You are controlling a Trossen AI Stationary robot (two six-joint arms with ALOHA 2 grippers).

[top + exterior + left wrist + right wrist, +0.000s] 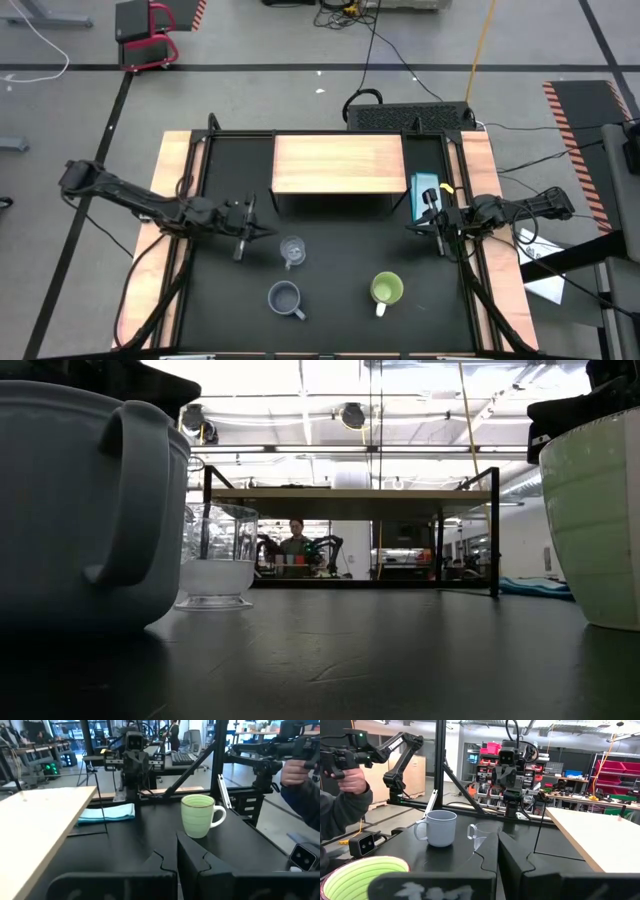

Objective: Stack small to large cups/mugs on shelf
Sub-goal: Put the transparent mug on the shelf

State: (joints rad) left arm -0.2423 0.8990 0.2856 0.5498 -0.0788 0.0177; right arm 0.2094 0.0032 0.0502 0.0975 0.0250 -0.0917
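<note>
Low view only: distant seated person [295, 540]

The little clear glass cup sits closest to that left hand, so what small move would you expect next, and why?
Probably the left hand opens and eases toward the small clear glass cup. All three cups stand on the black tabletop, the light-wood shelf is bare, both hands are shut and hold nothing, and the smallest cup goes first.
</note>
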